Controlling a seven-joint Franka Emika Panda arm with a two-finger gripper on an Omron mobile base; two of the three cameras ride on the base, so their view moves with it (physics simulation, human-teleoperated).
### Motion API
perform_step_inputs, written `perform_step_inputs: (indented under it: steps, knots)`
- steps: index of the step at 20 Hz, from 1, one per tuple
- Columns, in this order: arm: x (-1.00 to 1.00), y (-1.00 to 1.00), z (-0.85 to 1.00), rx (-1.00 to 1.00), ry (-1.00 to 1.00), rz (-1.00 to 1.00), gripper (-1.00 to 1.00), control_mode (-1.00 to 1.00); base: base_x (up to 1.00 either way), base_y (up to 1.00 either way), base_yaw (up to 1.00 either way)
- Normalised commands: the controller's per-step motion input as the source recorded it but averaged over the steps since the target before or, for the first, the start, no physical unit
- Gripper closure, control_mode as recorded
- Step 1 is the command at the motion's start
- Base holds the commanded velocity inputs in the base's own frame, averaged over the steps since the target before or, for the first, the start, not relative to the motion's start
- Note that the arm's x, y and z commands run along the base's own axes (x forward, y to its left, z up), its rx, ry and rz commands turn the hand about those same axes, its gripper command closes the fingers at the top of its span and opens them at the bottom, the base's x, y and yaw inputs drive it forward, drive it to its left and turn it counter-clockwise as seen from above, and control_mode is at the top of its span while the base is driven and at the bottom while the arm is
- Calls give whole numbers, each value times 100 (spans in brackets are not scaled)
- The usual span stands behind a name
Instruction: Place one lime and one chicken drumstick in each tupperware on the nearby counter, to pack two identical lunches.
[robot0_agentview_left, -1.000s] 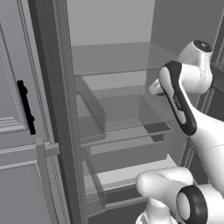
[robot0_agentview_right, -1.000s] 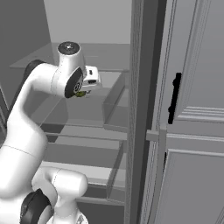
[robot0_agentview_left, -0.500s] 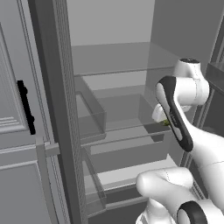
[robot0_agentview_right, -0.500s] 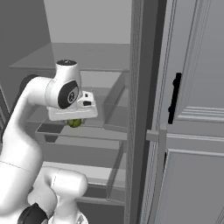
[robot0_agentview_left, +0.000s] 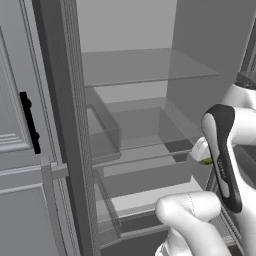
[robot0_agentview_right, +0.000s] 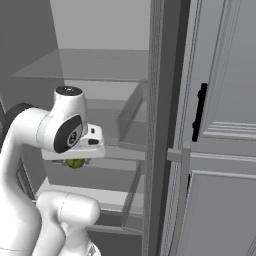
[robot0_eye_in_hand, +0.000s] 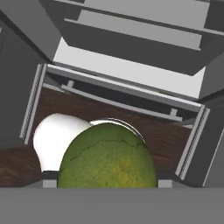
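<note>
The gripper (robot0_agentview_right: 75, 161) has swung down and out from the grey fridge shelves (robot0_agentview_left: 145, 70) since a second ago, so the fruit is on its way to a lunch tray. Its half-spread fingers clamp a round, dull-green, crackle-skinned lime (robot0_eye_in_hand: 107, 156), sitting between them, above the dark brown wood-grain floor (robot0_eye_in_hand: 157, 133).

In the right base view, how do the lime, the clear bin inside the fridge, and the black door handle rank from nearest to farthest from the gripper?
1. The lime: held in the gripper, under the hand.
2. The clear bin: inside the fridge, up and to the right of the gripper.
3. The black door handle: on the grey door, far right, beyond the fridge's edge.
</note>
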Motion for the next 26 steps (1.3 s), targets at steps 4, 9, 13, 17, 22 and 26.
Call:
perform_step_inputs:
  steps: [4,9,13,17,22,26]
  knots:
    - [-35,0,0,0,0,0,100,100,-50,0,0]
    - [0,0,0,0,0,0,100,100,-100,0,0]
    - [0,0,0,0,0,0,100,100,-100,7,20]
    - [0,0,0,0,0,0,100,100,-84,76,61]
    - [0,0,0,0,0,0,100,100,-33,99,75]
    - [0,0,0,0,0,0,100,100,0,99,67]
